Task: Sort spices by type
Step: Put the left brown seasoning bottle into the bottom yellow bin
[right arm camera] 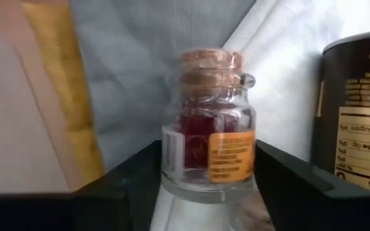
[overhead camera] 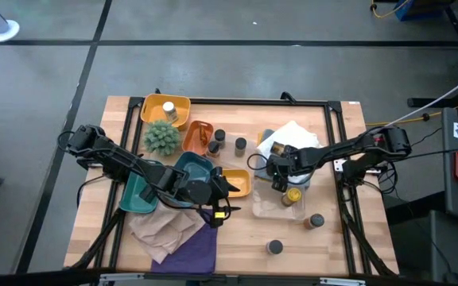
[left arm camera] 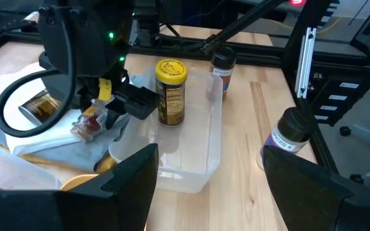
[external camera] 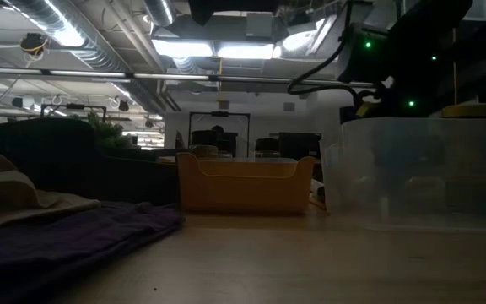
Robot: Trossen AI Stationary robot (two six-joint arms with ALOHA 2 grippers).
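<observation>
A small glass spice jar [right arm camera: 209, 138] with a cork stopper, red contents and an orange label lies on the white cloth [overhead camera: 291, 137]. My right gripper [overhead camera: 279, 176] is shut on it. A dark-labelled jar [right arm camera: 355, 109] lies right beside it. In the clear tray [overhead camera: 279, 205] stands a yellow-lidded jar [left arm camera: 171, 93]. Two dark-lidded jars [overhead camera: 316, 221] [overhead camera: 274, 247] stand on the bare wood near the front right. More jars [overhead camera: 219, 137] stand by the orange tray [overhead camera: 199, 135]. My left gripper [overhead camera: 223, 199] hangs open above the table's middle, touching nothing. My right gripper pinches the cork jar's glass body [right arm camera: 172, 157] between its two fingers, one on each side, below the cork. The fingers come steeply from above and lie across the jar. The jar lies on its side on the white cloth [left arm camera: 56, 131].
A spiky green plant [overhead camera: 163, 137] and a yellow tray [overhead camera: 165, 110] holding one jar stand at the far left. Teal trays [overhead camera: 145, 195] and another yellow tray [overhead camera: 237, 181] sit mid-table under my left arm. Beige and purple cloths [overhead camera: 189, 238] lie at the near edge.
</observation>
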